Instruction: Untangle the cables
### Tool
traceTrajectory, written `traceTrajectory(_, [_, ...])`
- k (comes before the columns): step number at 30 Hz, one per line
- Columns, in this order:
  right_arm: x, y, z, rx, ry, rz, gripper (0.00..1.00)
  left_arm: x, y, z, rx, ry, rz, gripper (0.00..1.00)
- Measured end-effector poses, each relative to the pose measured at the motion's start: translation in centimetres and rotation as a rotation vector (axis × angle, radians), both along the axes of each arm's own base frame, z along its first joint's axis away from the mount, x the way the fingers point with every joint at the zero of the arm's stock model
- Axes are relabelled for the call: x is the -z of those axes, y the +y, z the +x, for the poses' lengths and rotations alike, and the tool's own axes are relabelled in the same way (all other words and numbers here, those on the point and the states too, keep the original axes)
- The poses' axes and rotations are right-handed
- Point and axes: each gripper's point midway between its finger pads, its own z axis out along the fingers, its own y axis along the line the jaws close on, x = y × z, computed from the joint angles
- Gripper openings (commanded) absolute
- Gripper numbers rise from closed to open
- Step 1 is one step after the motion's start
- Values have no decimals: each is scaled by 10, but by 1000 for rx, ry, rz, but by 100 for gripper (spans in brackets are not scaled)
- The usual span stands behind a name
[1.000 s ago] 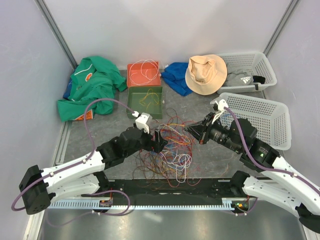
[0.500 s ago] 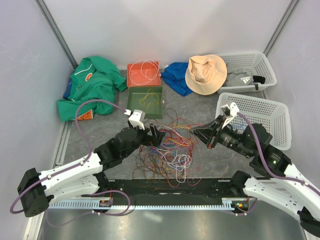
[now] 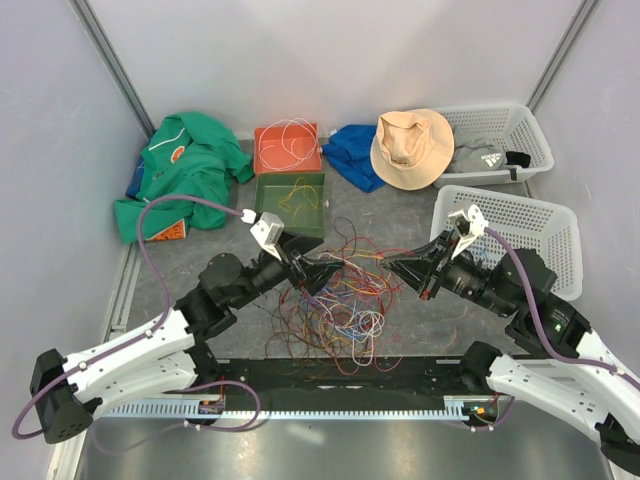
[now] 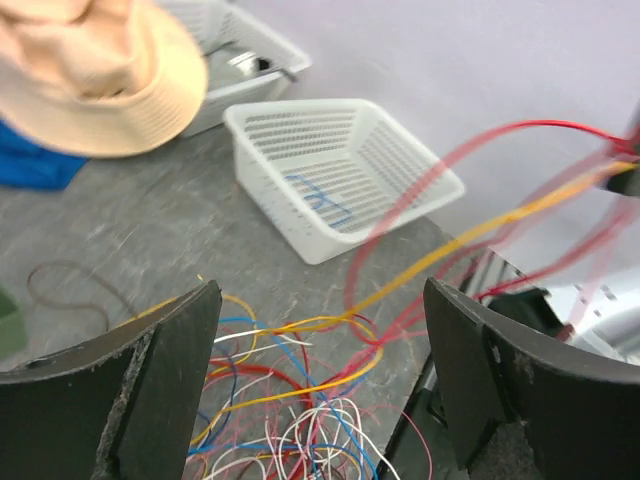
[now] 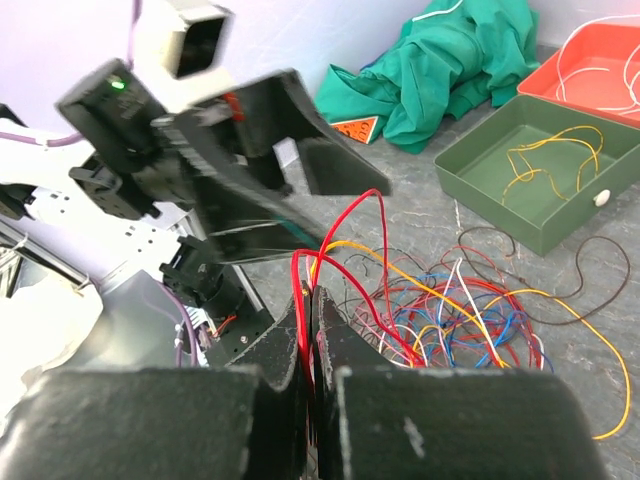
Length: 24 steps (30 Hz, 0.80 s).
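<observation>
The cables [image 3: 340,298] lie as a tangled heap of red, orange, yellow, white and blue strands on the grey table between the arms. My left gripper [image 3: 322,270] hovers over the heap's left side, jaws wide open and empty; in the left wrist view [image 4: 322,300] the cables [image 4: 300,410] lie below it. My right gripper [image 3: 393,266] is shut on red cable strands [image 5: 308,285] at the heap's right edge. Red and yellow strands hang loosely from its tips [image 5: 316,300] down to the pile [image 5: 470,310].
A green tray [image 3: 290,203] and an orange tray [image 3: 287,148], each holding a few wires, stand behind the heap. Green clothing [image 3: 175,175] lies far left. A hat [image 3: 412,148], blue cloth [image 3: 352,152] and two white baskets [image 3: 520,232] stand at right.
My left wrist has risen above the heap. My right gripper has risen a little, lifting red and yellow strands out of the pile.
</observation>
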Motion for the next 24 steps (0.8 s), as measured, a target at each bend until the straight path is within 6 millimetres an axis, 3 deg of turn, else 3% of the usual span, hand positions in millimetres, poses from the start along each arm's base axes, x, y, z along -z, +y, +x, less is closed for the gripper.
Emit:
traceTrajectory(7, [6, 4, 6, 11, 18, -20, 0, -39, 3, -27, 122, -218, -21, 82])
traceTrajectory(12, [12, 7, 11, 23, 34, -36, 0, -45, -4, -33, 176, -283, -3, 81])
traceTrajectory(16, [14, 9, 13, 22, 41, -43, 0, -33, -15, -26, 186, -279, 49, 79])
traceTrajectory(22, [16, 11, 14, 21, 46, -49, 0, 1, -32, -5, 156, -228, 162, 77])
traceTrajectory(24, [17, 11, 13, 19, 46, -49, 0, 11, -35, 6, 123, -208, 195, 67])
